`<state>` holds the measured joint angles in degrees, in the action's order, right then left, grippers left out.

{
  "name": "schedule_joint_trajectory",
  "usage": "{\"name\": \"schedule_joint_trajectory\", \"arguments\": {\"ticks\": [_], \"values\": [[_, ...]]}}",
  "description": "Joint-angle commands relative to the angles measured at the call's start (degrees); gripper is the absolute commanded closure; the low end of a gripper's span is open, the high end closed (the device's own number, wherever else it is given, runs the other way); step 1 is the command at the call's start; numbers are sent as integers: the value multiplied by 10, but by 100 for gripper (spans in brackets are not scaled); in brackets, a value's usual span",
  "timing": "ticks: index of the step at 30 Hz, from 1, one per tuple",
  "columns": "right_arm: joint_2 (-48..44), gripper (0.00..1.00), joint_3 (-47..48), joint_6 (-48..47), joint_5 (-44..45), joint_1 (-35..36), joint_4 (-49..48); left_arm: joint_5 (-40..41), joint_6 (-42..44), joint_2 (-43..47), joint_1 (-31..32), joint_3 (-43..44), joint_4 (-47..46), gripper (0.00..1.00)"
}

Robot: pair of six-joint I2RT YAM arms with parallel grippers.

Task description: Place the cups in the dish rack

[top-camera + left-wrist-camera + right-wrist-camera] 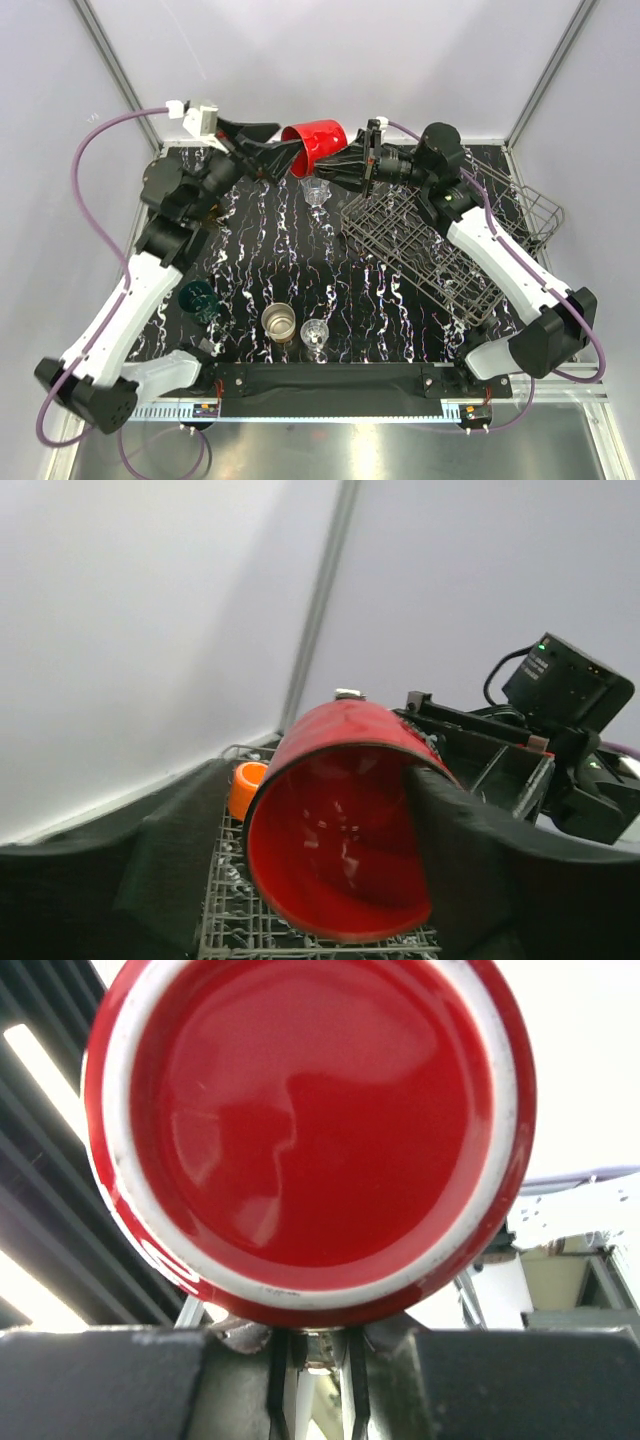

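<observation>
Glossy red mug point(318, 143) aloft by far edge of marbled black table point(260, 262), clear of wire dish rack point(440, 270); left gripper point(278, 143) spread at round mouth, right gripper point(350, 166) at white-ringed base, closure not discernible.

Two clear glasses point(316, 192), one red mug point(318, 143), one orange mug point(245, 786), one dark teal cup point(198, 298), one brown-and-cream cup point(279, 322), one dish rack point(430, 255).

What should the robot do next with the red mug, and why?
Probably back the left end effector out of the mug. One finger sits inside it, the other is clear of its wall, so the right end effector seems to hold it, and the rack stands close by.
</observation>
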<state>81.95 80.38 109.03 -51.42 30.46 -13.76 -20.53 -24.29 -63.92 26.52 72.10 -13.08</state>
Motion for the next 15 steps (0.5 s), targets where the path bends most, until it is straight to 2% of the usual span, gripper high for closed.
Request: {"name": "schedule_joint_trajectory", "arguments": {"ticks": [1, 3, 6, 8, 9, 10, 12, 13, 15], "values": [[-9, 100, 13, -69, 19, -7, 49, 80, 14, 72, -13, -19, 27, 13], [-7, 100, 28, -114, 16, -22, 84, 118, 14, 96, -30, -33, 57, 1], [0, 100, 52, -193, 16, -50, 180, 171, 27, 141, -46, -33, 132, 1], [6, 100, 71, -244, 25, -65, 270, 203, 36, 164, -47, -28, 213, 1], [14, 100, 89, -302, 34, -79, 302, 239, 41, 171, -48, -22, 239, 1], [18, 100, 100, -335, 46, -87, 373, 253, 42, 173, -47, -8, 300, 1], [35, 100, 132, -431, 92, -103, 445, 278, 44, 173, -52, 13, 365, 1], [41, 100, 143, -465, 140, -106, 510, 281, 48, 170, -53, 28, 421, 1], [59, 100, 172, -553, 197, -109, 572, 277, 55, 168, -58, 35, 465, 1]]}}
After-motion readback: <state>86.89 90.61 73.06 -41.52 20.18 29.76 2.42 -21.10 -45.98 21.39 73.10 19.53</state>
